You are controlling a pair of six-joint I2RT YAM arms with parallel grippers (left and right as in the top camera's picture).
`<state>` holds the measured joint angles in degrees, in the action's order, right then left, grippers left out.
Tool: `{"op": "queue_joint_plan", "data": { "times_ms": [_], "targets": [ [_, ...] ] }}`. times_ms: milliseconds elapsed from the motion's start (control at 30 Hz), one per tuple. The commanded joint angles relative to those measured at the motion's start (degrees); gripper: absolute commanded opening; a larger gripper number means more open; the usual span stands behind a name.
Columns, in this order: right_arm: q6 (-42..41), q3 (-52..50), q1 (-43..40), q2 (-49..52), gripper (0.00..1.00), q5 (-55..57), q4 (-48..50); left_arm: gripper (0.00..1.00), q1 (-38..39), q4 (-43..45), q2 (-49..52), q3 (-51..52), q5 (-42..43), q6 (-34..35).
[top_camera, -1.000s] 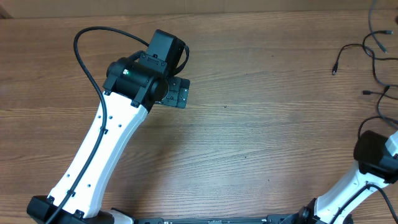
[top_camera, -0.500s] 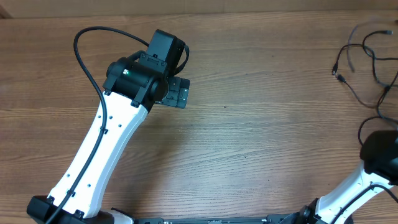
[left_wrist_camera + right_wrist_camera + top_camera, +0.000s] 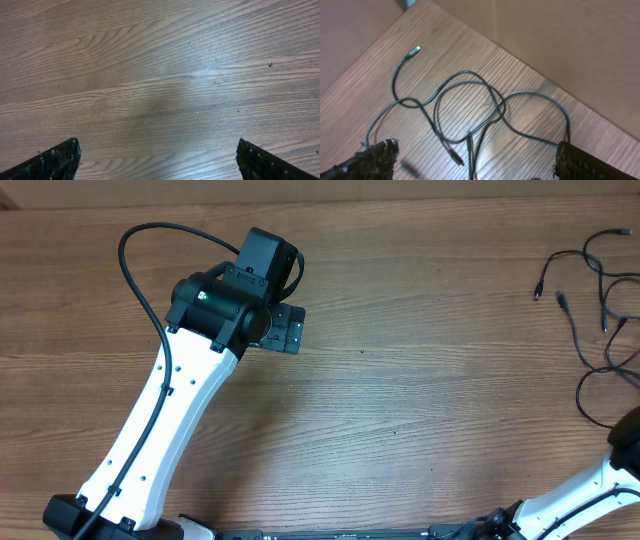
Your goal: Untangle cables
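The right gripper (image 3: 480,167) is hanging over the cables (image 3: 497,107) with its two black fingers (image 3: 375,160) spread wide and gripping nothing. The thin black cords are lying loose on the wooden table (image 3: 365,115), crossing one another in overlapping loops close to a corner of the tabletop. One strand is trailing off toward the edge and ending in a small silver-tipped plug (image 3: 415,50), while a darker connector (image 3: 457,159) is resting on the wood between the fingers.

From overhead, the same tangle is sprawling along the far right side of the table, partly running out of view. The white right arm (image 3: 590,490) is reaching in from the bottom right corner.

Across the table, the left gripper (image 3: 157,165) is also standing wide open and empty, its fingertips framing nothing but bare wood grain. The left arm (image 3: 170,420) is stretching over the left half of the table, well apart from the cables.
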<state>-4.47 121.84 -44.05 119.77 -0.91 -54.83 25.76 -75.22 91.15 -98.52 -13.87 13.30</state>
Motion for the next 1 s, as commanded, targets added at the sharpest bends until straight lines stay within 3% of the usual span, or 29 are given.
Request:
{"op": "queue_joint_plan", "data": {
  "times_ms": [0, 500, 600, 700, 967],
  "targets": [
    [-0.07, -0.37, -0.48, -0.37, 1.0, -6.93, 0.57, 1.0, -0.24, 0.11, 0.24, -0.55, 0.22, -0.46],
    [0.72, 0.9, 3.17, -2.51, 1.0, -14.1, 0.59, 0.99, -0.24, 0.11, 0.24, -0.55, 0.22, -0.46],
    [6.47, 0.92, 5.55, -3.98, 1.0, -22.97, 0.57, 0.99, -0.24, 0.11, 0.24, -0.55, 0.22, -0.46],
    [6.51, 0.87, 8.26, -4.0, 1.0, -25.99, -1.03, 1.0, -0.24, 0.11, 0.24, -0.55, 0.22, -0.46],
    [9.49, -4.33, 10.99, -3.91, 1.0, -14.51, -5.16, 1.0, -0.24, 0.11, 0.24, -0.55, 0.22, -0.46]
  ]
}}
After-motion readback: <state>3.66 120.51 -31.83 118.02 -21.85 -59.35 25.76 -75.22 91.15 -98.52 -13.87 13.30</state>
